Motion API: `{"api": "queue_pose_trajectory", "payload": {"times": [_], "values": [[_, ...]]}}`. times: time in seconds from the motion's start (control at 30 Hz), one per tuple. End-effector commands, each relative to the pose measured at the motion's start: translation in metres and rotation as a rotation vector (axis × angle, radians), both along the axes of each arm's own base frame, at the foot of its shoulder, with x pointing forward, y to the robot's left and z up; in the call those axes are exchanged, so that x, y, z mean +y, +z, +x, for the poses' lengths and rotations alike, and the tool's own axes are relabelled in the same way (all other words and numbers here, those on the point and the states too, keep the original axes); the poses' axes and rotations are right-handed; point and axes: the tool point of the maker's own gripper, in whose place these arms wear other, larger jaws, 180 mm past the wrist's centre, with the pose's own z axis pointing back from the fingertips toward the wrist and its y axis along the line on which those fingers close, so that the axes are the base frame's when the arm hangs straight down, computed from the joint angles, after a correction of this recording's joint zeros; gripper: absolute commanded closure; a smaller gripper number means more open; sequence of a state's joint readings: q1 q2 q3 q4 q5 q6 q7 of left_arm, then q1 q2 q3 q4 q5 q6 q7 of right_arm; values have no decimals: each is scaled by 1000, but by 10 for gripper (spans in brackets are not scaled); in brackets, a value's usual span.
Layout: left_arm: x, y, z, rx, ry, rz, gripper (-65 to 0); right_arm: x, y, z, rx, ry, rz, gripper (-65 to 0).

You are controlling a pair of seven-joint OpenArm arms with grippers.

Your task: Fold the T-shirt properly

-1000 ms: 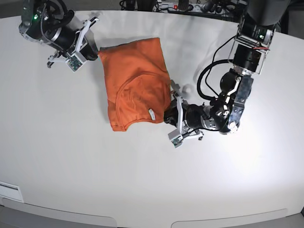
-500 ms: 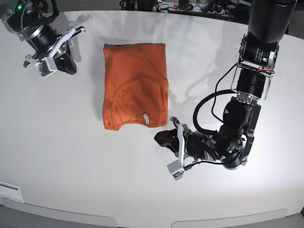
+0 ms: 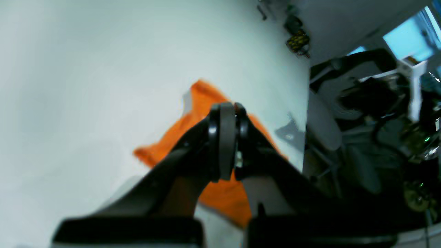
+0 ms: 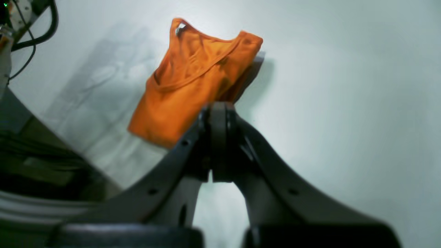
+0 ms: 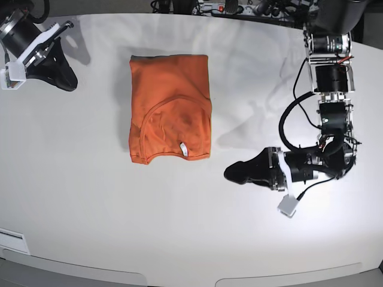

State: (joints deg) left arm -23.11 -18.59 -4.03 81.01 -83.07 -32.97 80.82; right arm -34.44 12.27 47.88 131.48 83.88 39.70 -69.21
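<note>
White table carries the T-shirt, folded to a compact rectangle, collar and white tag on top at its near edge. Left gripper sits off the shirt's near-right corner, jaws pressed together, empty. Right gripper is well off its far-left side, closed too, empty. Folding looks finished, though thickness is hard to judge; next probably just parking both arms.

There is one orange T-shirt, and it has one little white tag. There is one white table. Two robot arms are there, with one left gripper and one right gripper.
</note>
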Motion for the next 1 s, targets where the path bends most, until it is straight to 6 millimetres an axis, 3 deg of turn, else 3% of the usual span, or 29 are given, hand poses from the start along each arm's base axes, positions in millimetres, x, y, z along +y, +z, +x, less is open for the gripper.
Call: {"api": "queue_pose_trajectory", "payload": {"times": [0.0, 0.27, 0.6, 0.83, 0.97], "values": [[5, 19, -2, -61, 0, -12, 0, -6, 6, -2, -10, -1, -37, 0], [18, 1, -100, -132, -128, 237, 0, -59, -3, -36, 116, -151, -195, 0], [51, -5, -211, -82, -145, 463, 0, -92, -18, -105, 390, -218, -328, 0], [62, -25, -301, 225, -176, 507, 0, -97, -32, -163, 627, -224, -323, 0], [60, -29, -358, 456, -187, 467, 0, -113, -42, -206, 781, -290, -272, 0]]}}
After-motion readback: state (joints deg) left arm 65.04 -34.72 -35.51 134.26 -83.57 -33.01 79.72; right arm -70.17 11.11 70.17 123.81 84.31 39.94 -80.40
